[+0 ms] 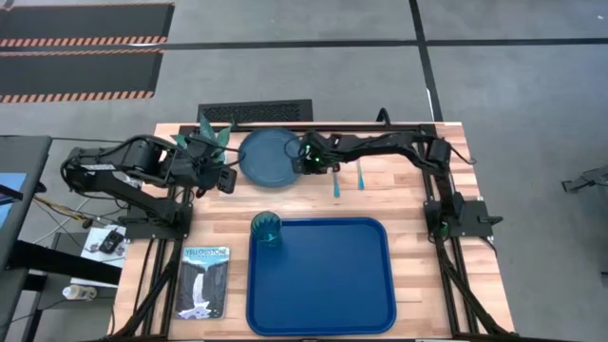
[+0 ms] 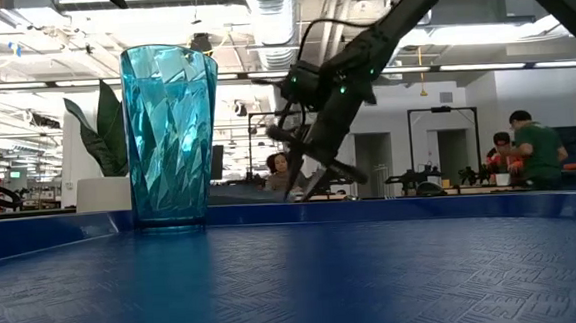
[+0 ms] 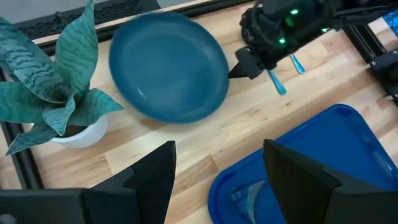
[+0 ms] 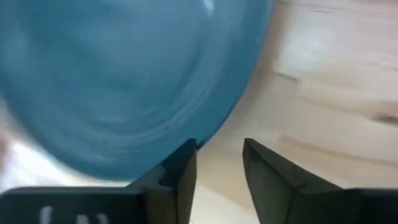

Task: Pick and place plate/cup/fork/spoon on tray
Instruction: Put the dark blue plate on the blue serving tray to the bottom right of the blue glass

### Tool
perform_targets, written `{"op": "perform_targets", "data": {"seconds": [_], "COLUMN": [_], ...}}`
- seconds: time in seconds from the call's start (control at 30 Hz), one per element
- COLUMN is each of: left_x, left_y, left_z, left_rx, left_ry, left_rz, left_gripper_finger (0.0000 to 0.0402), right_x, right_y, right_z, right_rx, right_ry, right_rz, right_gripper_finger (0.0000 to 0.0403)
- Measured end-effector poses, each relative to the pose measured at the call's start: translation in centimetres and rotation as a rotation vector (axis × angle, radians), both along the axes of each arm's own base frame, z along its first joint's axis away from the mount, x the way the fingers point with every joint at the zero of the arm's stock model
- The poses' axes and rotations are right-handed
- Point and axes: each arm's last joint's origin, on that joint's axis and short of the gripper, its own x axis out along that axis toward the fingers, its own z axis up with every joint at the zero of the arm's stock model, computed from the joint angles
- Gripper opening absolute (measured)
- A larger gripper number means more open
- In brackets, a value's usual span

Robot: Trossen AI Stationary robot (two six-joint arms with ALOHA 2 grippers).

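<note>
The teal-blue plate (image 1: 267,157) lies flat on the wooden table at the far middle; it also shows in the left wrist view (image 3: 168,68). My right gripper (image 1: 308,160) is open with a narrow gap at the plate's right rim (image 4: 214,134), fingers slanting down (image 2: 314,175). My left gripper (image 1: 228,180) is open and empty, near-left of the plate. The cup (image 1: 267,229) stands upright in the tray's far left corner (image 2: 171,134). The tray (image 1: 323,285) lies at the near middle. Two slim blue-handled utensils (image 1: 337,186) (image 1: 360,176) lie right of the plate, heads hidden by the right arm. My right gripper has one fingertip (image 4: 186,152) right at the plate's right rim (image 4: 205,140), coming from the table's right side and slanting down. I cannot tell whether it touches the rim. The plate stays flat on the table.
A teal spiky plant in a white pot (image 1: 204,141) stands just left of the plate, close to my left gripper. A waterfall-picture booklet (image 1: 204,280) lies left of the tray. People show in the room beyond the table (image 2: 523,152).
</note>
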Motion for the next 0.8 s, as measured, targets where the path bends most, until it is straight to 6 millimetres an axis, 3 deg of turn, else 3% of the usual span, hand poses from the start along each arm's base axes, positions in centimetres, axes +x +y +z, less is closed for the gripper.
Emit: {"op": "perform_targets", "data": {"seconds": [0.2, 0.37, 0.67, 0.8], "left_x": [0.0, 0.0, -0.1, -0.2], "left_y": [0.0, 0.0, 0.0, -0.5], "left_z": [0.0, 0.0, 0.0, 0.0], "left_rx": [0.009, 0.02, 0.022, 0.029], "left_ry": [0.002, 0.01, 0.024, 0.005], "left_rz": [-0.003, -0.016, -0.03, -0.029], "left_gripper_finger": [0.0226, 0.0226, 0.0226, 0.0227], "right_x": [0.3, 0.7, -0.4, -0.7], "right_y": [-1.0, -0.8, -0.4, -0.8], "right_z": [-1.5, -0.8, 2.2, 2.1], "right_rx": [0.106, 0.072, -0.005, 0.011], "right_ry": [-0.055, -0.102, -0.074, -0.063], "right_rz": [-0.033, 0.006, 0.058, 0.025], "right_gripper_finger": [0.0107, 0.01, 0.0103, 0.0125]}}
